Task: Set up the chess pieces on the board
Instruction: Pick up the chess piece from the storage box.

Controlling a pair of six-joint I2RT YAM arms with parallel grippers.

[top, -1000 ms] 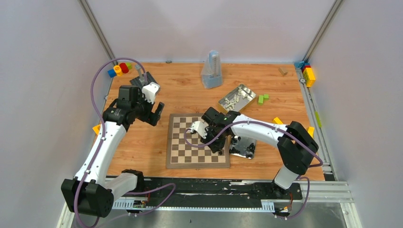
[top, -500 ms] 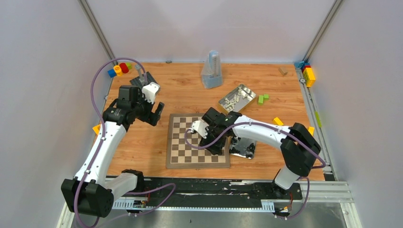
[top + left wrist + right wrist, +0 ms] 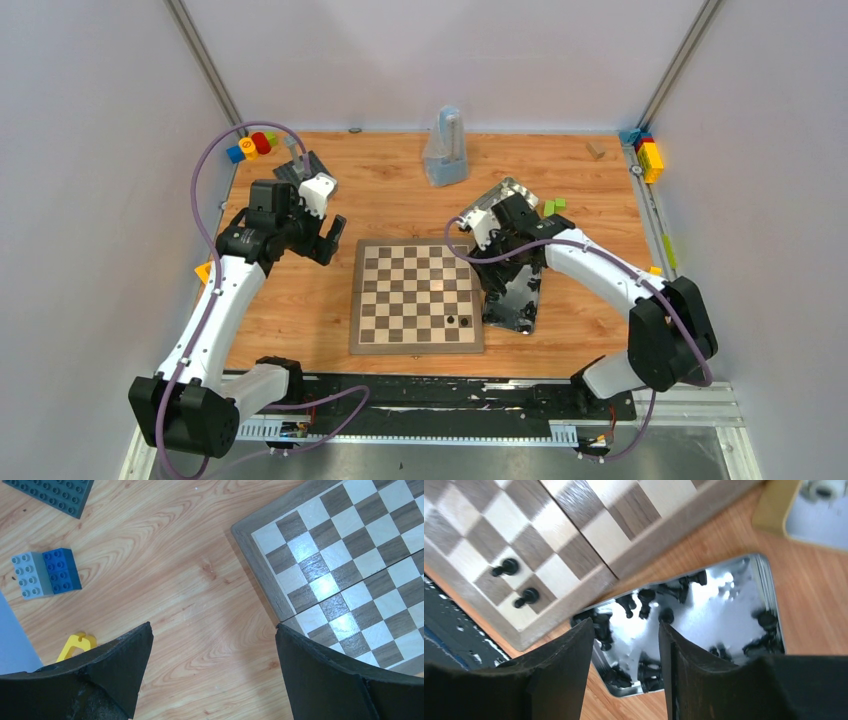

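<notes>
Progress slight: two black pieces (image 3: 506, 568) stood on board (image 3: 415, 297), worktop centre toward near edge; other black pieces (image 3: 644, 597) lay in tin (image 3: 724, 610). Right jaws parted, empty, above tin; left jaws wide open, empty.

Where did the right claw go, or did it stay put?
No. The right gripper left the board's near-right squares, going right and farther back, and now hangs over the tin beside it.

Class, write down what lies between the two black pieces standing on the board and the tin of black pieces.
Only the board's tan border separates the pieces from the tin, seen in the right wrist view.
</notes>
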